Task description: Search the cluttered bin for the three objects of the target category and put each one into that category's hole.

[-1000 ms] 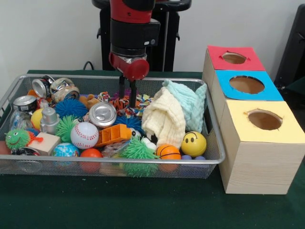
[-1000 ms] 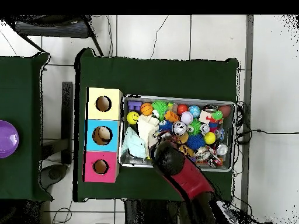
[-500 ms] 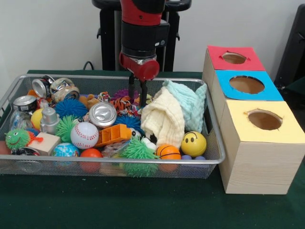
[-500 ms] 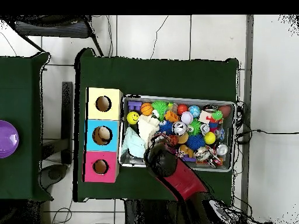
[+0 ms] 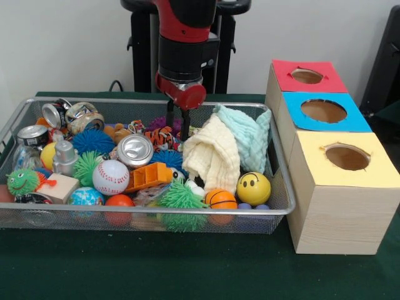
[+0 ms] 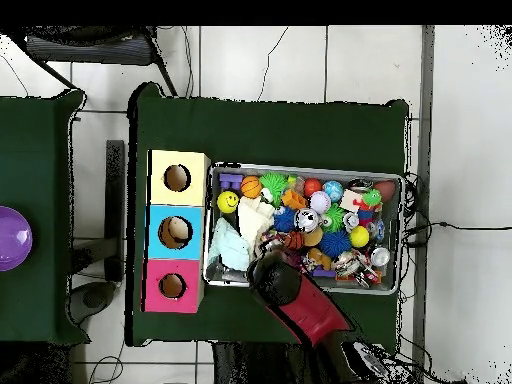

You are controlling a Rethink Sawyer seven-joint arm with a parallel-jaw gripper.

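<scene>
The wire mesh bin [image 5: 156,211] is full of clutter; it also shows in the overhead view [image 6: 300,168]. My gripper [image 5: 178,134] hangs open and empty at the bin's back middle, its tips low between the orange black-striped plush [image 5: 159,134] and a cream cloth [image 5: 212,156]. The tan-brown plush [image 5: 116,131] lies further left, half buried. A yellow round shape [image 5: 47,155] at the left is too hidden to name as the duck. The red-bordered hole [image 5: 307,75] is on the farthest box, also seen from overhead [image 6: 172,286]. From overhead my arm [image 6: 275,277] covers the gripper.
A mint cloth [image 5: 250,134] is draped next to the cream one. Crushed cans [image 5: 134,150], a baseball [image 5: 110,177], spiky pom balls [image 5: 180,199], a yellow smiley ball [image 5: 254,187] and a small basketball [image 5: 221,199] fill the bin. Blue-bordered [image 5: 324,110] and yellow-bordered [image 5: 347,156] holes are nearer.
The gripper has moved right in the front view, from over the striped plush to the cream cloth's left edge, and stands slightly lower. It stays open and empty.
</scene>
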